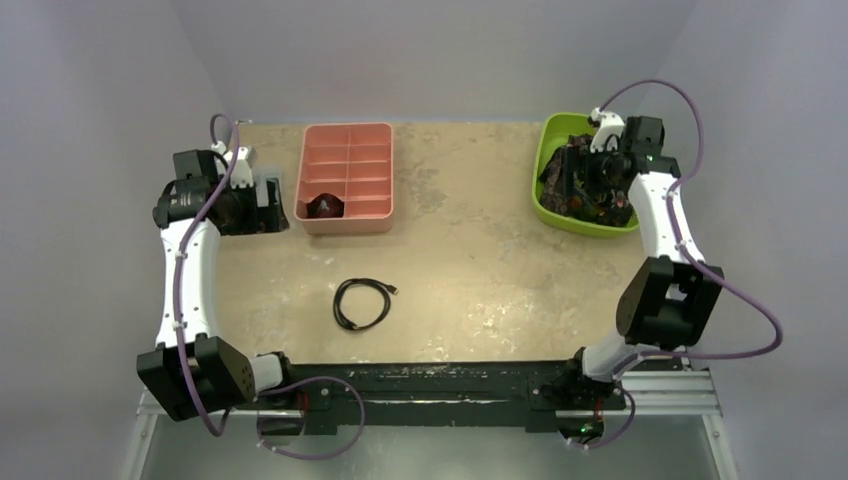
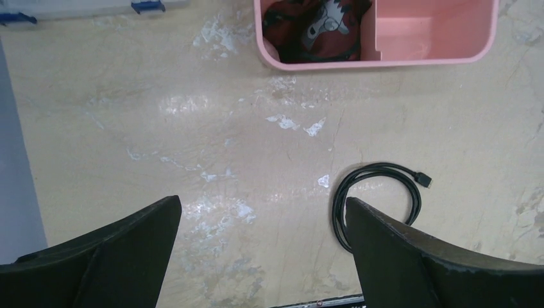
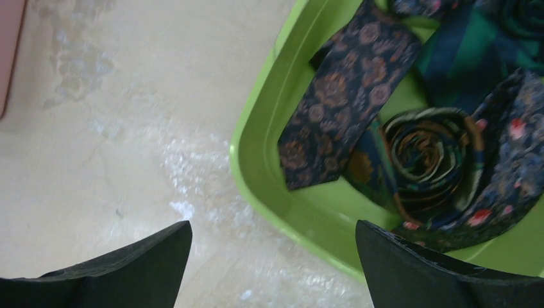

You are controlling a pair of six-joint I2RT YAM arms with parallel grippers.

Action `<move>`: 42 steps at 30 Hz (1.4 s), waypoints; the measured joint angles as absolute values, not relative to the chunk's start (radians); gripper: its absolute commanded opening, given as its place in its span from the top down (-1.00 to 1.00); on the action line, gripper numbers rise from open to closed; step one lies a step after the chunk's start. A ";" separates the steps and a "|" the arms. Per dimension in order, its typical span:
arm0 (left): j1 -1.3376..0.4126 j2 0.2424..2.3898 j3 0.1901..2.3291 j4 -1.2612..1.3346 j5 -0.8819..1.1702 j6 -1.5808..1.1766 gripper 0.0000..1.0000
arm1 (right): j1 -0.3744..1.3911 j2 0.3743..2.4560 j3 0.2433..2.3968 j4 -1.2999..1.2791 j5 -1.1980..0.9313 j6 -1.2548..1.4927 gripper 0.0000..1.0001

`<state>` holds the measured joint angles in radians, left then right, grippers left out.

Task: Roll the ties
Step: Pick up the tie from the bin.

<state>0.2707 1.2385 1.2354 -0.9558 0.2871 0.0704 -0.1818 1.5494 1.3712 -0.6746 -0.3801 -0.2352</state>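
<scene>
Several ties lie in a heap in the green bin (image 1: 548, 150) at the back right. The right wrist view shows a flat dark brown-patterned tie (image 3: 340, 96), a rolled multicolour coil (image 3: 430, 160), a teal tie (image 3: 475, 51) and a dark floral tie (image 3: 513, 173). My right gripper (image 1: 585, 175) is open and empty over the bin; in its own view (image 3: 272, 224) the jaws straddle the bin's near rim (image 3: 256, 173). A rolled dark maroon tie (image 1: 325, 205) (image 2: 317, 29) sits in the near left compartment of the pink tray (image 1: 347, 178). My left gripper (image 1: 262, 203) (image 2: 263, 212) is open and empty, left of the tray.
A thin black cable loop (image 1: 362, 303) (image 2: 378, 192) lies on the table near the middle front. The pink tray (image 2: 385, 61) has several compartments. Walls close in the table at the back and both sides.
</scene>
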 measured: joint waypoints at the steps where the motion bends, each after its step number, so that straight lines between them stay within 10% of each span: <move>1: 0.270 1.247 1.257 -0.961 0.287 0.070 -1.00 | -0.188 1.583 1.415 -0.675 -0.380 -0.224 -0.98; 10: 0.268 1.325 1.406 -0.983 0.310 0.068 -1.00 | -0.217 1.988 1.915 -0.616 -0.297 -0.089 -0.87; 20: 0.268 1.324 1.463 -1.043 0.254 0.089 -1.00 | -0.165 2.276 1.995 -0.574 -0.197 0.014 -0.78; 32: 0.268 1.323 1.494 -1.120 0.199 0.123 -1.00 | -0.120 2.400 2.078 -0.557 -0.185 0.042 0.88; 42: 0.267 1.323 1.520 -1.095 0.347 0.168 -1.00 | -0.125 2.038 1.990 -0.610 -0.395 -0.125 1.00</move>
